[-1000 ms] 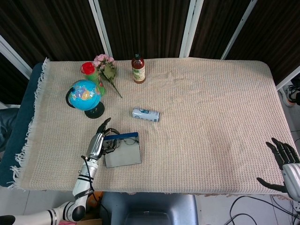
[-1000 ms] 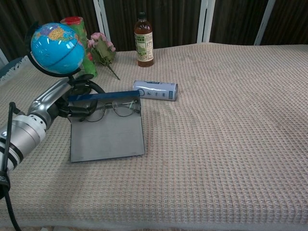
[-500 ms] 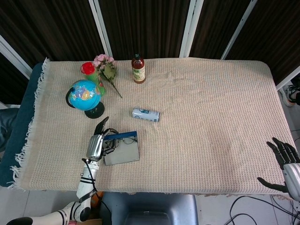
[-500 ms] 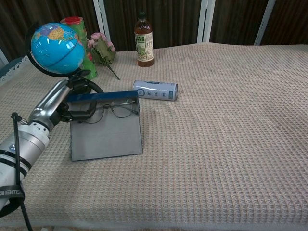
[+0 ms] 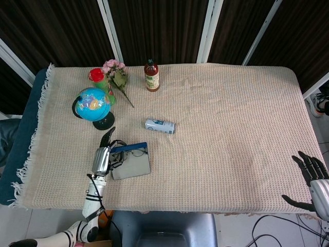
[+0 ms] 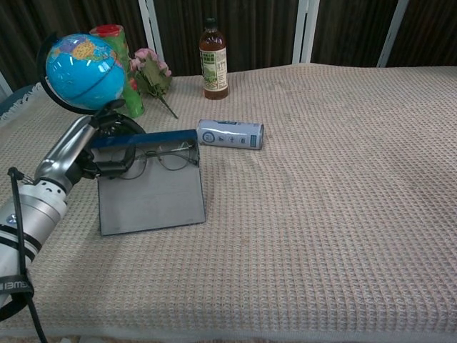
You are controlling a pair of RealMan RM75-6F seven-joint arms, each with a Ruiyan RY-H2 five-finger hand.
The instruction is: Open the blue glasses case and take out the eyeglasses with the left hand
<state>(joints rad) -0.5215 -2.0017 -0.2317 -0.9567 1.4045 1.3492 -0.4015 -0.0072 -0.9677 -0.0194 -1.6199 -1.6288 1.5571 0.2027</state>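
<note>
The blue glasses case (image 6: 150, 200) lies open near the table's left front, its grey inner flap tilted up off the cloth and its blue edge (image 5: 128, 147) raised at the back. The thin-framed eyeglasses (image 6: 171, 153) sit along that blue edge, inside the case. My left hand (image 6: 78, 153) reaches in from the left and its fingers curl around the left end of the eyeglasses (image 5: 134, 152) and the case edge. In the head view the left hand (image 5: 103, 157) sits just left of the case (image 5: 132, 167). My right hand (image 5: 313, 180) hangs off the table's front right corner, fingers spread and holding nothing.
A globe (image 5: 92, 102) stands right behind my left hand. A can (image 5: 159, 125) lies on its side just behind and right of the case. A brown bottle (image 5: 151, 75), pink flowers (image 5: 117, 74) and a red-capped green tube (image 5: 96, 75) stand at the back left.
My left hand has drawn back to the left, and the open case with the eyeglasses has slid a little left with it. The right hand has stayed put.
</note>
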